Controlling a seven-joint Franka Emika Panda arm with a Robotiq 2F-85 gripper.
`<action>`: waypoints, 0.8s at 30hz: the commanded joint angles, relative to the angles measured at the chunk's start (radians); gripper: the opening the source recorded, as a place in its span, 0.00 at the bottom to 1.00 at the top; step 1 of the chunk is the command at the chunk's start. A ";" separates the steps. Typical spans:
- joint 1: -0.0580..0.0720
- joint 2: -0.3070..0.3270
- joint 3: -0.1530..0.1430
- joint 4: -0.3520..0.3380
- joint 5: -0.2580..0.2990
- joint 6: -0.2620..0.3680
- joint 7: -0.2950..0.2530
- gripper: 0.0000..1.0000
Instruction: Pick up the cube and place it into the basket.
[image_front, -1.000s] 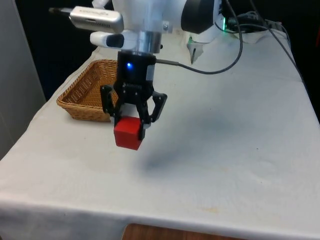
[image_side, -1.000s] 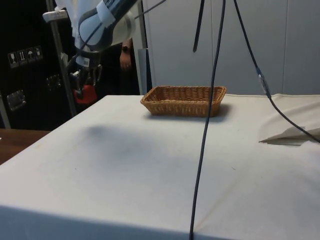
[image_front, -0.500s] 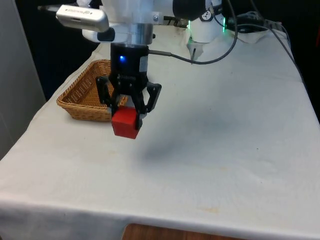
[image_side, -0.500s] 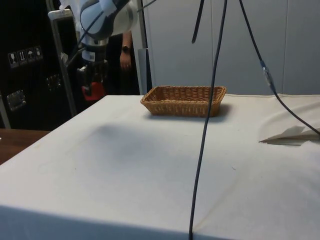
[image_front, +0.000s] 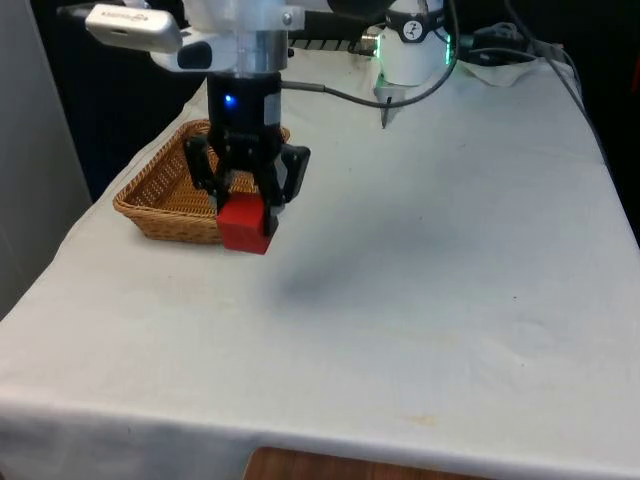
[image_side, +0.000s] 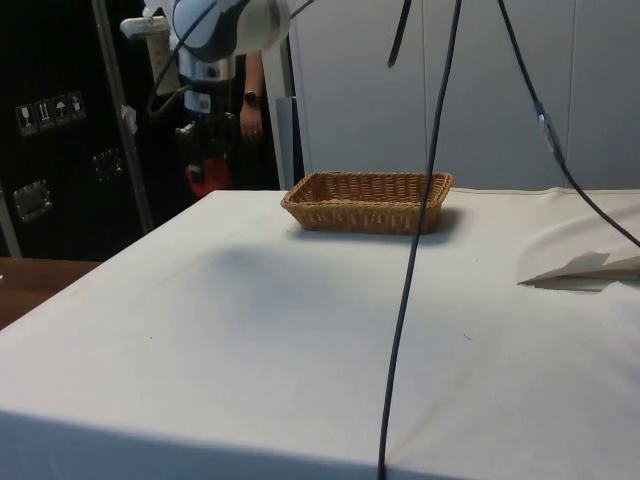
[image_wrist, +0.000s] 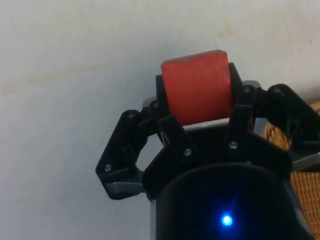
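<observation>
Your black two-finger end effector (image_front: 245, 208) grips the red cube (image_front: 242, 226) above the white-clothed surface (image_front: 420, 300), just beside the woven wicker basket (image_front: 160, 195).

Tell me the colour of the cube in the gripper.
Red. The cube shows it best in the front view.

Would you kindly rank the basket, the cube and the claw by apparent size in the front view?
1. Brown woven wicker basket.
2. Black two-finger claw.
3. Red cube, shut in the claw.

Claw and cube hang nearer the camera.
</observation>
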 joint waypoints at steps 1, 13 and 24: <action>-0.007 -0.026 0.006 -0.034 0.008 0.003 -0.015 0.00; -0.009 -0.149 -0.017 -0.185 0.036 0.000 -0.065 0.00; -0.007 -0.253 -0.036 -0.320 0.046 0.011 -0.102 0.00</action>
